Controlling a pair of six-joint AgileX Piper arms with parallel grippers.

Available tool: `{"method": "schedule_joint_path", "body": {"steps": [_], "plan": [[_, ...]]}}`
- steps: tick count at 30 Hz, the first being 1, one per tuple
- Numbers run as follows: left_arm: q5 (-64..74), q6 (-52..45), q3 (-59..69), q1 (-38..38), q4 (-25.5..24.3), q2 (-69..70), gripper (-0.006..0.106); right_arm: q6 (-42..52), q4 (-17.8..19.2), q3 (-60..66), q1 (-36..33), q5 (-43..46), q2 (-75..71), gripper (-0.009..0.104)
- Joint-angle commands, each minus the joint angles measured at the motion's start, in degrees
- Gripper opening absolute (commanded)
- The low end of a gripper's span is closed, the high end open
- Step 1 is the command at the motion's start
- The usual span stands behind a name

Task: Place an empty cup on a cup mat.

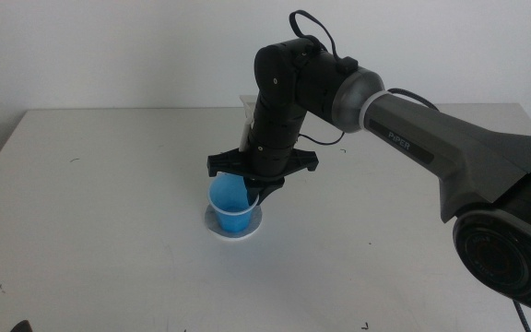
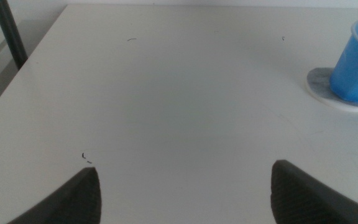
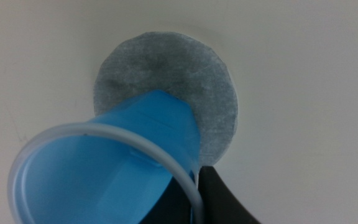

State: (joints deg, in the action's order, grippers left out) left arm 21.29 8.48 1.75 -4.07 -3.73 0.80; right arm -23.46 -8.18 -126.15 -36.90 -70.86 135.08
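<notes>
Underneath, cup [image 3: 114,168] tilted over cup mat [image 3: 166,74].

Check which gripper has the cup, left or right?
The right gripper: its fingers pinch the rim of the blue cup over the cup mat. The left gripper is open, holding nothing.

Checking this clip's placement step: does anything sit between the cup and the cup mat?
Nothing visible does. The right gripper holds the cup by its rim, tilted, with its base over or on the cup mat, whose grey face is otherwise bare. The left gripper waits open, off to the side.
</notes>
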Motion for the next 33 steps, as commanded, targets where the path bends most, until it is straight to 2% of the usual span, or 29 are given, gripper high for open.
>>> {"method": "schedule_joint_path", "body": {"steps": [1,3,7,17,20,28,33], "plan": [[-3.84,0.61,-0.34,0.06,-0.02,0.69,0.105,0.19,1.12,-1.75,-0.13,-1.51,-3.56,0.000],[-3.84,0.61,-0.34,0.06,-0.02,0.69,0.105,0.19,1.46,-1.75,-0.13,-1.51,-3.56,0.000],[-3.84,0.61,-0.34,0.06,-0.02,0.69,0.105,0.23,1.47,-1.87,-0.13,-0.84,-3.98,0.012],[-3.84,0.61,-0.34,0.06,-0.02,0.69,0.105,0.18,3.12,-1.93,-0.13,0.02,-6.35,0.050],[-3.84,0.61,-0.34,0.06,-0.02,0.69,0.105,0.18,3.22,-1.93,-0.13,0.53,-8.00,0.058],[-3.84,0.61,-0.34,0.06,-0.02,0.69,0.105,0.41,8.50,-1.86,0.49,1.52,-18.22,0.062],[-3.84,0.61,-0.34,0.06,-0.02,0.69,0.105,1.60,9.56,-1.86,1.86,0.45,-26.03,0.062]]}}
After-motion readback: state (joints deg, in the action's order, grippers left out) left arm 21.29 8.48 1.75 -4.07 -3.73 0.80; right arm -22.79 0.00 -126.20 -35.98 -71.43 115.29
